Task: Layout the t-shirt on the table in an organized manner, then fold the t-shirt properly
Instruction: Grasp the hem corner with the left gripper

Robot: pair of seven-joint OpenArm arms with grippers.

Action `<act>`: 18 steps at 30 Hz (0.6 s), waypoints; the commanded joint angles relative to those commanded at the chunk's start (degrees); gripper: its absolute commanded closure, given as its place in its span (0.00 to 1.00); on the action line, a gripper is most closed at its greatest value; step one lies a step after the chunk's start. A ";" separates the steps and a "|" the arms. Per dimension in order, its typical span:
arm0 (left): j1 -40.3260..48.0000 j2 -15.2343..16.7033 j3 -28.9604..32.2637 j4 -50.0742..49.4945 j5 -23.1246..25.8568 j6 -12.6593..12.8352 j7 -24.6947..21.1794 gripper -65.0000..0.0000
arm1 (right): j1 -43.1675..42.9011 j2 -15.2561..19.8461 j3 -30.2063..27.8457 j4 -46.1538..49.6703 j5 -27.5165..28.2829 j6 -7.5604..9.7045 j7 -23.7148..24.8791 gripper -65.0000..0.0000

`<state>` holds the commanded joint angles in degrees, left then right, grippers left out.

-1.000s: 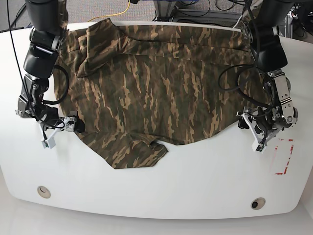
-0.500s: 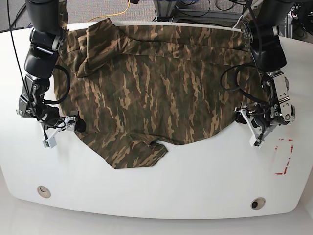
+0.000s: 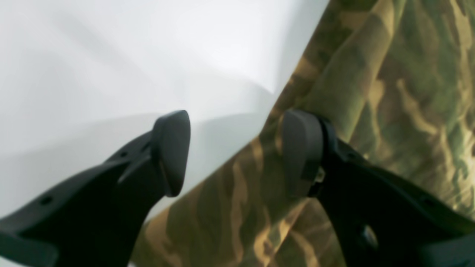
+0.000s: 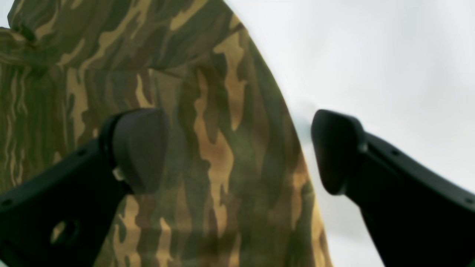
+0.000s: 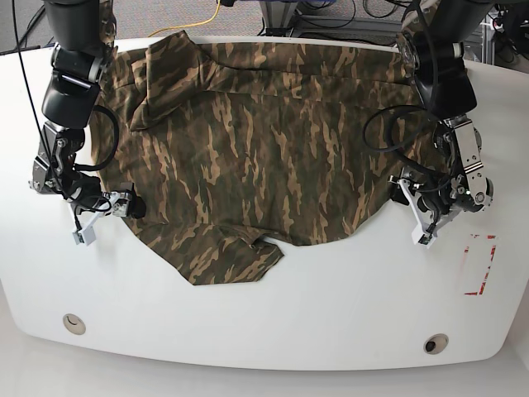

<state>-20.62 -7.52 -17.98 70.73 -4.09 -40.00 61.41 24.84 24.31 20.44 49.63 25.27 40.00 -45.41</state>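
Left wrist view: the left gripper [image 3: 237, 155] hangs low over the shirt's [image 3: 389, 92] edge, jaws spread wide. One finger [image 3: 170, 152] sits over the bare table [image 3: 111, 55], the other over the cloth, and the hem runs up between them. Nothing is pinched.

Right wrist view: mirror picture here. The right gripper [image 4: 237, 152] is parted wide too, one finger [image 4: 139, 148] above the camouflage, the other over white table [image 4: 371, 55]. The shirt's [image 4: 207, 148] curved edge passes through the gap, ungripped.

Base view: two arms, one shirt [image 5: 256, 141], one table [image 5: 331, 322]. The shirt lies spread across the table's far half, with a folded-over flap at its near edge and another at its far left corner. Both arms reach down from the far side, forearms bent inward, each wrist at a side edge of the shirt: right gripper [image 5: 106, 217] at this view's left, left gripper [image 5: 411, 217] at its right. Two grommet holes [image 5: 73, 323] sit by the table's near edge, and one red-marked rectangle [image 5: 480, 265] lies near the left gripper.
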 joint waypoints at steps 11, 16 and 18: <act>0.00 0.09 0.00 0.97 -0.18 0.00 2.81 0.64 | 0.00 0.00 0.00 0.00 0.00 0.00 0.00 0.10; 0.00 0.18 0.00 5.45 -0.18 0.00 4.75 0.63 | 0.00 0.00 -0.09 0.00 0.00 0.00 0.00 0.10; 0.09 0.26 0.00 6.59 -0.18 0.00 5.45 0.63 | 0.00 0.00 -0.09 0.00 0.00 0.00 0.00 0.10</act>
<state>-20.53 -7.25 -17.98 77.32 -4.26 -40.00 66.86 24.84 24.31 20.35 49.63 25.27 40.00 -45.41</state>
